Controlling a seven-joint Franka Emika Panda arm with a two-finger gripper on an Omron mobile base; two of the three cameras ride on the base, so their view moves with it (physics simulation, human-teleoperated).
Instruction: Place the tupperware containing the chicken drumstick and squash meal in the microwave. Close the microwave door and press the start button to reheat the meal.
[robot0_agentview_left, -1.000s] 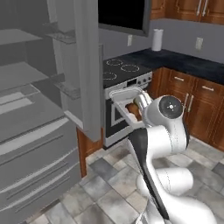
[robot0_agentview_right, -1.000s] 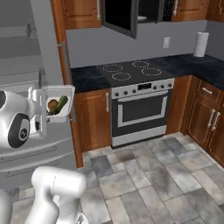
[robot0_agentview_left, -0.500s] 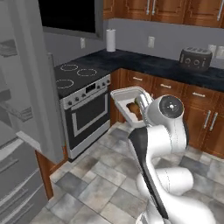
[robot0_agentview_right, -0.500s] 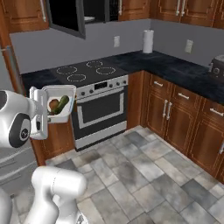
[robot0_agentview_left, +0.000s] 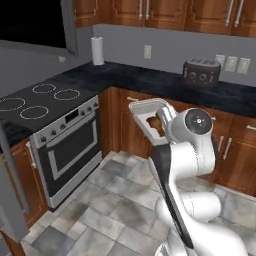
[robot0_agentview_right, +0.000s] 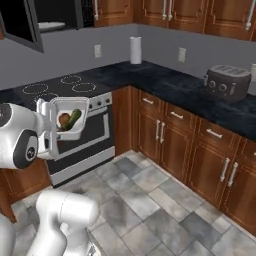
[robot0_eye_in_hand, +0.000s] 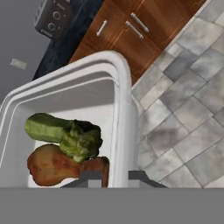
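My claw (robot0_eye_in_hand: 109, 177) is clamped on the rim of the pale translucent rectangular tupperware (robot0_agentview_right: 67, 120), carried mid-air above the kitchen floor. Inside lie an orange-brown chicken drumstick (robot0_eye_in_hand: 57, 165) and a dark green squash piece (robot0_eye_in_hand: 65, 135). The black-fronted microwave (robot0_agentview_right: 55, 17) hangs open; loading, closing and starting remain.

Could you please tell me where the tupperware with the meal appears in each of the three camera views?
Left base view: the tupperware is at centre, held up in front of the arm's wrist.
Right base view: at centre left, before the oven, food visible inside.
Hand view: it covers the left half, the gripper shut on its rim.
Shared landmark: the toaster on the dark counter.
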